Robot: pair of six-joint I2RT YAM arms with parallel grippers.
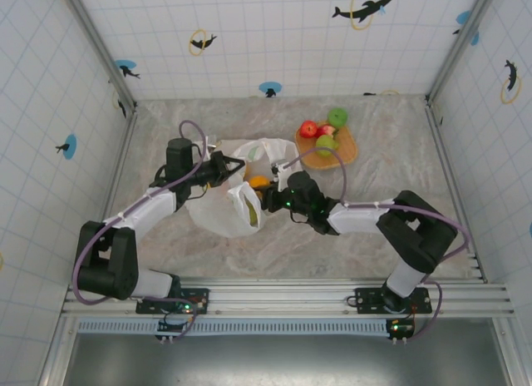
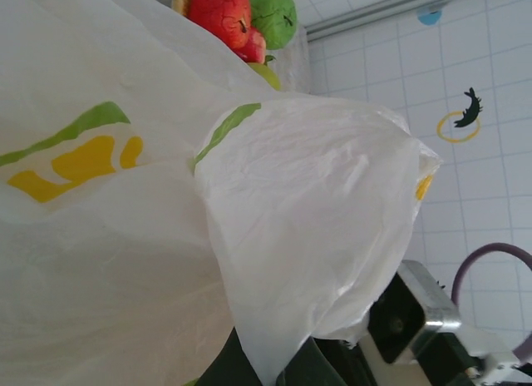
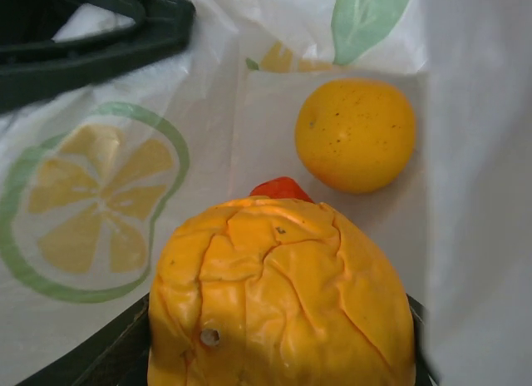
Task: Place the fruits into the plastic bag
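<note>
Orange fruit (image 3: 283, 294) tight in R hand (image 1: 268, 196), L hand (image 1: 226, 168) tight on bag (image 1: 212, 210) rim, 2nd orange (image 3: 355, 135) beyond.

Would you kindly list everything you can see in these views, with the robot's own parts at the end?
table: one, grey marbled, under everything
plastic bag: one, white with green-yellow citrus print, table centre
tray: one, orange-tan, beyond and right of the bag
red apples: two, red, on the tray's left side
green apple: one, green, tray's far edge
green pear: one, yellow-green, tray's middle
held orange: one, orange, at the bag's mouth
loose orange: one, orange, lying inside the bag
red bit: one, red, behind the held orange, kind unclear
left gripper: one, black, shut on the bag's rim
right gripper: one, black, shut on the held orange
</note>
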